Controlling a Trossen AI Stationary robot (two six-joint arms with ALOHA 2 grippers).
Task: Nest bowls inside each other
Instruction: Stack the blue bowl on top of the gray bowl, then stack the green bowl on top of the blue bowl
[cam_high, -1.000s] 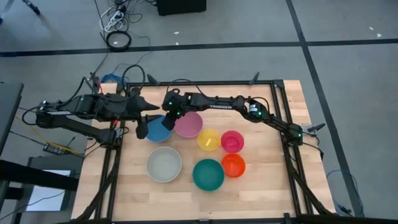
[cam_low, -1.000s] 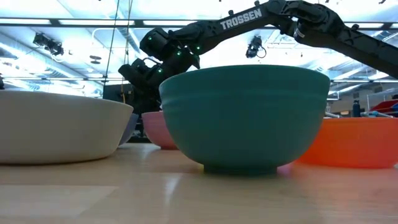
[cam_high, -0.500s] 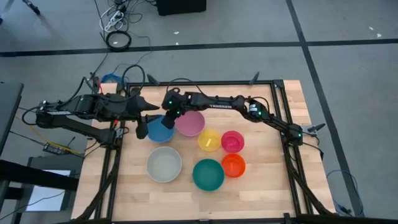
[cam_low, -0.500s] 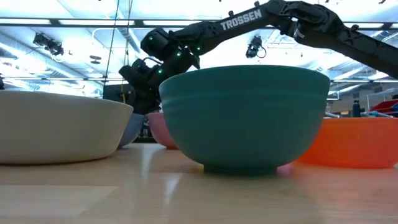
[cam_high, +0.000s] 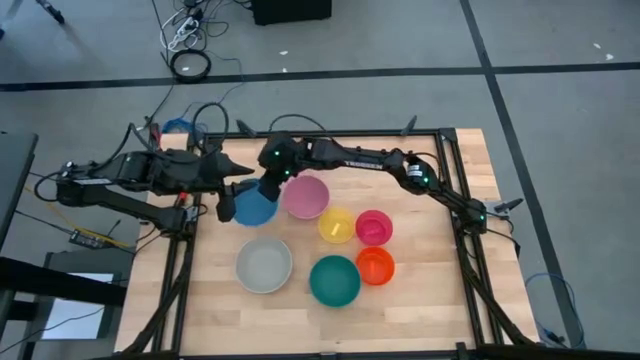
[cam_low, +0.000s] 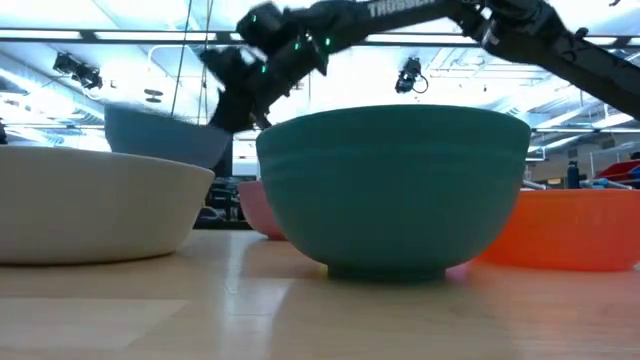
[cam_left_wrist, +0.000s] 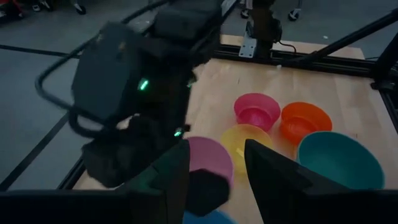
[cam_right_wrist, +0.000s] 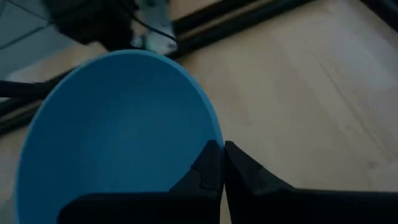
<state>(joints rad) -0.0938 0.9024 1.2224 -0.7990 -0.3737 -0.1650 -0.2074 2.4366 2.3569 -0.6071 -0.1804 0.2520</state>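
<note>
My right gripper (cam_right_wrist: 222, 148) is shut on the blue bowl (cam_high: 253, 207), which hangs tilted above the table at its far left (cam_low: 158, 135). My left gripper (cam_left_wrist: 217, 158) stands open just left of that bowl (cam_high: 227, 203), with nothing between its fingers. The other bowls rest on their bases on the wooden table (cam_high: 430, 300): light pink (cam_high: 304, 197), yellow (cam_high: 336, 225), magenta (cam_high: 374, 227), orange-red (cam_high: 376, 266), green (cam_high: 334, 281) and pale grey-white (cam_high: 264, 264). My right gripper pinches the blue bowl's rim (cam_right_wrist: 213, 127) on the side toward the pink bowl. One finger (cam_right_wrist: 205, 167) is inside the bowl and the other outside. The fingers slant down from the table's right and far side. The bowl is lifted clear and tilted, hanging beside the fingers.
A black frame (cam_high: 455, 190) runs around the table's edges. The two arms stand close together over the far left corner. Bare wood lies along the near edge and at the right.
My right gripper has risen with the blue bowl. The bowl, which stood on the table beside the pink bowl, is now lifted clear and tipped. My left arm has kept still.
</note>
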